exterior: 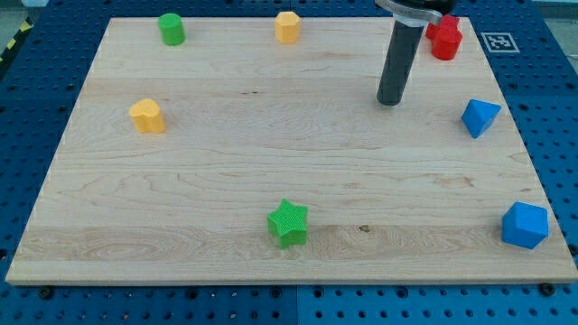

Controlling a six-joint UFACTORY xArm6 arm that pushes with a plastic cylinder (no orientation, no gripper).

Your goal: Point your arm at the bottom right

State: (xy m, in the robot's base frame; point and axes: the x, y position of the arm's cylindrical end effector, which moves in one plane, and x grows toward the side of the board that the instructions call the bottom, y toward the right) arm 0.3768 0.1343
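Bottom-right corner of wooden board (226, 171), the near right in the scene, has a blue cube-like block (525, 225) sitting just inside the edge. Near centre, a bit left of mid-board: green star block (288, 222), alone. Further back on right edge: blue block w/ pointed, wedge-like shape (480, 117). Left side, mid-depth: yellow block, rounded top (146, 116). My tip (389, 102) rests on board right of centre, toward far side, well apart from both blue blocks and not touching any block; nearest is the red block (444, 37) at far right, behind and right of rod. No jaws on this rig, just a plain dark rod, nothing held. Far edge: orange-yellow block (287, 26) near mid, green cylinder (172, 28) at far left.
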